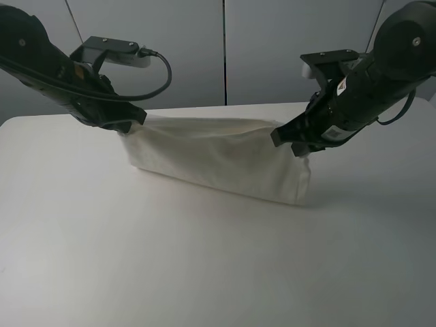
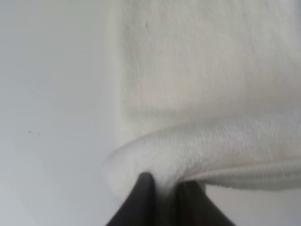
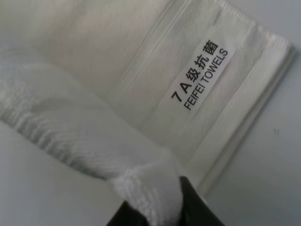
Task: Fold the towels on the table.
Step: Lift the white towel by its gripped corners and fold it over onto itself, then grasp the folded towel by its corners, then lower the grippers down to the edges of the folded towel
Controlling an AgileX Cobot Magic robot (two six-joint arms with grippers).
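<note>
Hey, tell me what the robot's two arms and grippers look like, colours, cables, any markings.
Both arms are matte black with rounded joint housings. The left arm carries a pale grey camera box with a black cable looping. The right arm has a black camera bracket and a white sticker with a red mark. The left gripper and right gripper end in dark tapered jaws.

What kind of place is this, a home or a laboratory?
Probably a robot laboratory: a plain white-grey table before bare grey wall panels, and one white terry towel held in the jaws of the black left arm and right arm.
</note>
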